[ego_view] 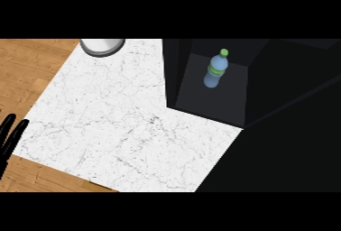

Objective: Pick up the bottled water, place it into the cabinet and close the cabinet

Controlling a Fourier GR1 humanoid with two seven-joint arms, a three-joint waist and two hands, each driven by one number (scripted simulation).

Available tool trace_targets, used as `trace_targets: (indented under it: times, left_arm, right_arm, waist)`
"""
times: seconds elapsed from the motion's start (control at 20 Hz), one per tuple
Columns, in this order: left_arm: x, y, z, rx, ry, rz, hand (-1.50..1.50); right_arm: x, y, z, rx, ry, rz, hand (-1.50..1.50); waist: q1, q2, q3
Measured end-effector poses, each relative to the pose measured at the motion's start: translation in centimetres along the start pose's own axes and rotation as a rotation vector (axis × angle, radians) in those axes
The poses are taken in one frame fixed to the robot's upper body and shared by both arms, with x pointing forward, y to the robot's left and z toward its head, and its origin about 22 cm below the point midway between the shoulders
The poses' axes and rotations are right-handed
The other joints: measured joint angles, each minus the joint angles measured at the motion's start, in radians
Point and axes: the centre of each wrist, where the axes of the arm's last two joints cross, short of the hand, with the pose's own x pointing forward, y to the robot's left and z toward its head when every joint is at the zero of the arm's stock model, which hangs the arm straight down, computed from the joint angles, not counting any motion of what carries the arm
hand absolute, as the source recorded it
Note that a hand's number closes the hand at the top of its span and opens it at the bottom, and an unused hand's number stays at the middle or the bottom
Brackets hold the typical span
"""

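1. left hand (12,133) at lower left edge, fingers straight and up, holding nothing; right hand out of view.
2. bottled water (216,68) upright inside open dark cabinet (200,101).
3. risk: closing the cabinet could tip the bottle.

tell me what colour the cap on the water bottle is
Green, on a pale blue bottle standing inside the dark cabinet; it shows in the head view.

One bottled water (215,68), one cabinet (266,97), one white bowl (102,46), one hand (9,135)
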Motion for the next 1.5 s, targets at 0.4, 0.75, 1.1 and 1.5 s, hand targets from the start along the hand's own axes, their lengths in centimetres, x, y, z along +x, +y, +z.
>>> trace_targets:
  times: [0.4,0.75,1.1,1.5]
  left_arm:
    - [0.3,0.2,-0.4,-0.019,-0.006,-0.002,-1.5]
    - [0.4,0.6,-0.3,-0.012,0.002,-0.002,-1.5]
    - [0.3,1.0,-0.3,-0.001,0.004,0.001,-1.5]
    - [0.4,1.5,-0.1,0.01,0.006,0.003,-1.5]
  right_arm:
    - [-0.7,-0.4,-0.6,-0.022,-0.03,-0.073,1.5]
    - [-0.8,-2.3,-2.2,-0.018,-0.002,0.001,1.5]
    - [-1.7,-5.1,-4.7,-0.028,0.061,0.054,1.5]
    - [-3.8,-8.7,-9.1,-0.105,0.187,0.02,1.5]
  waist:
    - [0.014,0.007,0.001]
    - [0.01,-0.002,0.001]
    - [0.002,-0.01,0.003]
    - [-0.009,-0.01,0.014]
